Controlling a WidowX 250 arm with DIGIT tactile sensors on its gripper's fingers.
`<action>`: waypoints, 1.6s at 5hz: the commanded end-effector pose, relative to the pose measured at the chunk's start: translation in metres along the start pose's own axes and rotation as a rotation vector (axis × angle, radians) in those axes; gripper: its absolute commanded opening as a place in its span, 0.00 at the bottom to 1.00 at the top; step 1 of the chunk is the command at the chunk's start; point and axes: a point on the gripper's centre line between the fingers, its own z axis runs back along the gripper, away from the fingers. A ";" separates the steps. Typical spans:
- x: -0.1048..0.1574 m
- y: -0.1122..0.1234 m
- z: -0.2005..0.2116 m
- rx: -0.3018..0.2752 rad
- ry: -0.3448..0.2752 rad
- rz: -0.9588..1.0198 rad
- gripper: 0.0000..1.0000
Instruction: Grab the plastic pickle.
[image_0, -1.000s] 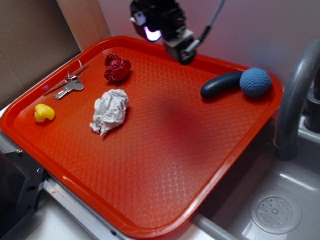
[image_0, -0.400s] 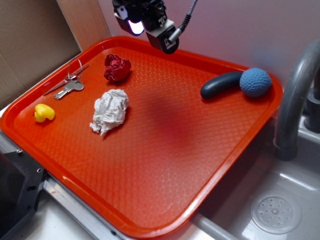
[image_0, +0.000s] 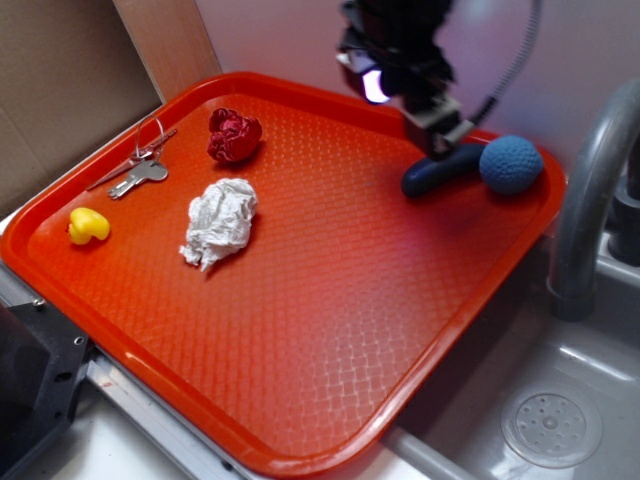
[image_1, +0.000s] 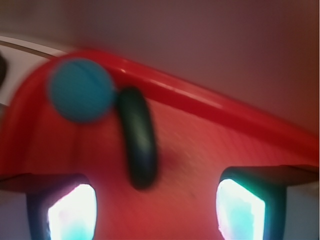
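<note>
Exterior view: the tool (image_0: 440, 135) hangs over the far right of the red tray (image_0: 330, 330), right above the inner end of the pickle (image_0: 440, 172). The pickle lies on the tray near the far right corner, its long axis running left-low to right-high in this picture, its far end touching or all but touching the blue ball (image_0: 511, 164). Elsewhere on the tray, well apart: a crumpled white paper (image_0: 220, 222), a red crumpled lump (image_0: 233, 135), keys (image_0: 138, 168) and a small yellow piece (image_0: 88, 226). A grey tap (image_0: 585, 200) and sink (image_0: 550, 425) sit off to the right. From here the tool's fingers are too blurred to tell how far apart they stand.

Wrist view: blurry, but telling. The two fingers (image_1: 72, 205) show at the bottom corners, spread wide with nothing between them, so the tool is released. The pickle (image_1: 140, 145) lies ahead and a little left of centre, its long axis pointing nearly straight away from the camera, near end just beyond the left finger. The ball (image_1: 80, 90) sits at its far end, to the left, against it.

My read: the tool needs to shift slightly left and forward, then drop so the fingers straddle the pickle across its narrow width, clear of the ball.
</note>
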 end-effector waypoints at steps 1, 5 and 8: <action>-0.004 0.008 0.003 0.014 -0.028 -0.003 1.00; 0.002 -0.006 -0.046 -0.103 -0.032 -0.144 1.00; -0.004 -0.006 -0.040 -0.092 -0.029 -0.119 0.00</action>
